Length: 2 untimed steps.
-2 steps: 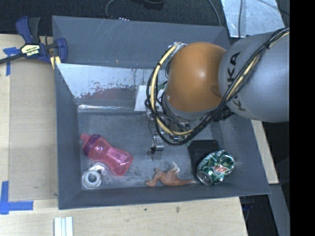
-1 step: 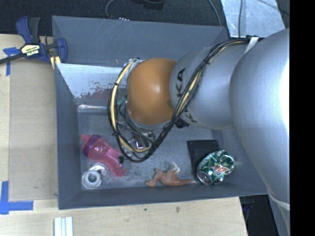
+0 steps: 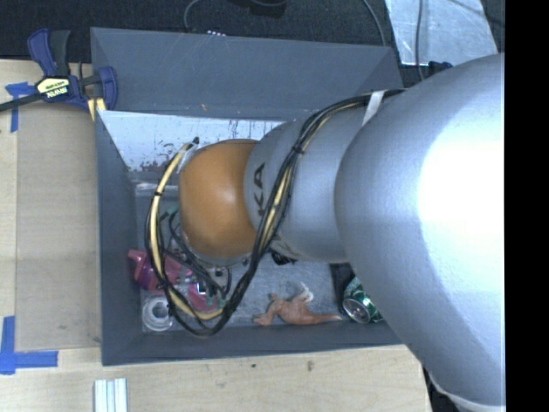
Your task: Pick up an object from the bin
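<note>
The claw (image 3: 202, 287) sits low beneath the arm's orange cover (image 3: 219, 200); whether it is released or clenched cannot be told. A magenta plastic piece (image 3: 141, 266) lies just left of it. A white tape roll (image 3: 157, 313) lies below-left, and an orange toy lizard (image 3: 293, 312) to its right.

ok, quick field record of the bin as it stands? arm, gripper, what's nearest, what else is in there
arm: arm enters from the right and covers much of the bin; orange wrist cover over its left-middle
gripper: gripper down in the lower-left part of the bin
nearest things: pink object just to its left; grey-white ring in the lower-left corner
other things: tan toy animal by the lower wall; green can lower right, partly under the arm
held: cannot tell
</note>
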Each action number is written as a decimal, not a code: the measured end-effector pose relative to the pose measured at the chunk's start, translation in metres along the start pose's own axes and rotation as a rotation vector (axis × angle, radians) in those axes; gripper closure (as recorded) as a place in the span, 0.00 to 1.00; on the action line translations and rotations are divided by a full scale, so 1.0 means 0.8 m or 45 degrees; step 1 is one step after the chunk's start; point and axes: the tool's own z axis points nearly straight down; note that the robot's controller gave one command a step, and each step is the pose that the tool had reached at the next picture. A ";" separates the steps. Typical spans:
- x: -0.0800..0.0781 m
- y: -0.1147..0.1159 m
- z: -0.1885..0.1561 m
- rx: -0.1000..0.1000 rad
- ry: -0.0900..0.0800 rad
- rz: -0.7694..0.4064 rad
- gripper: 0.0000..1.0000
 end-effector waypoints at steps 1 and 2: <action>-0.020 -0.003 -0.004 -0.002 -0.001 0.079 0.00; -0.065 0.005 0.042 -0.003 -0.006 0.238 0.00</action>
